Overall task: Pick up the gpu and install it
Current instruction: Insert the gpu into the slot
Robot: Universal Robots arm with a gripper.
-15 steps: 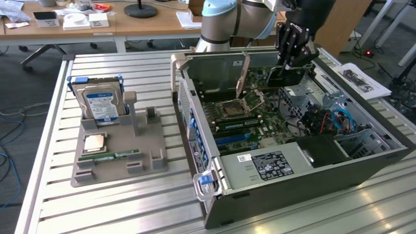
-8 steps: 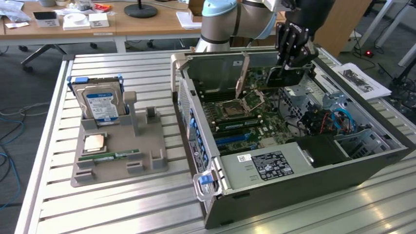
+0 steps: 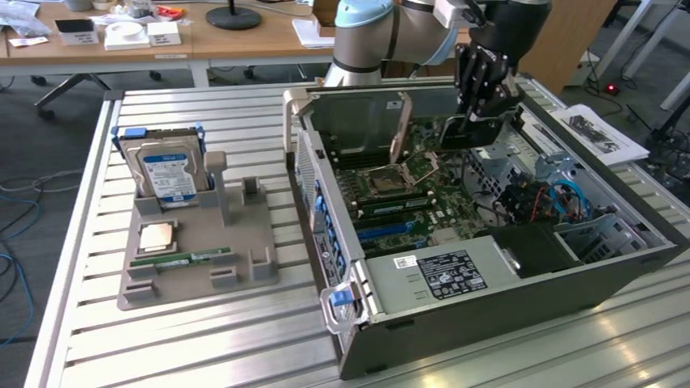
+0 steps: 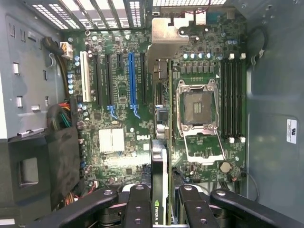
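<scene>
1. your gripper (image 3: pixel 474 115) is clamped on the gpu (image 3: pixel 471 134), holding it on edge inside the open computer case (image 3: pixel 485 295).
2. the card hangs over the motherboard (image 4: pixel 118 95), between the blue slot (image 4: pixel 131 78) and the cpu socket (image 4: pixel 197 107).
3. a hard drive (image 3: pixel 167 174) stands in the grey holder (image 3: pixel 194 271) on the surface (image 3: pixel 216 347), well apart.

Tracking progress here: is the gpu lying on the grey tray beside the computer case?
No, the gpu is held edge-on in the gripper above the motherboard inside the case.
</scene>
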